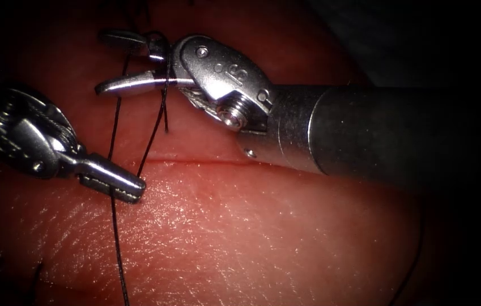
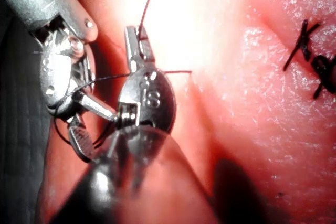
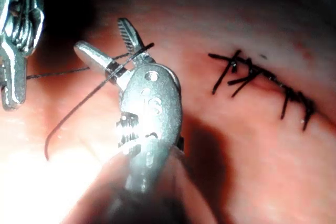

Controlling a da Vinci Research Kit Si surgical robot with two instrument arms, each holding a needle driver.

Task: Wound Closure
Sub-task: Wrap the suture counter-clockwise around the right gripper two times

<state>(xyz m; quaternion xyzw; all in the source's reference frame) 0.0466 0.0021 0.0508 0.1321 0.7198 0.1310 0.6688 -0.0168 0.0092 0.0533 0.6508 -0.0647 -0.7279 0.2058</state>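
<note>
- The right tool [image 1: 130, 61] reaches in from three o'clock in the endoscope view, its jaws spread wide, with two strands of thread [image 1: 116, 119] looped around them close to the hinge. It grips nothing; the thread is merely wrapped around the open jaws.
- The left tool [image 1: 116, 182] comes from nine o'clock with its jaws clenched. One strand passes right at its tip, and I think it is pinching that strand, though the tip is too small there for me to be sure.
- The cut [image 1: 206, 161] runs across the tissue [image 1: 240, 226] as a thin line, toward three o'clock from the left tool's tip. The strands meet the tissue at its left end, by that tip.
- I cannot make out the needle anywhere around the tools.
- In the right wrist view, finished stitches [image 3: 262, 82] sit along the cut, well apart from the tools.
- Risk, as I judge it: both strands pass around the open jaws, so closing could catch the wrong one, or both, and only this tool can cut.
- A short loose end [image 1: 166, 122] hangs near the hinge; it could snag in the joint.
- If the left tool's hold is weak, the strand could slip and go slack.
</note>
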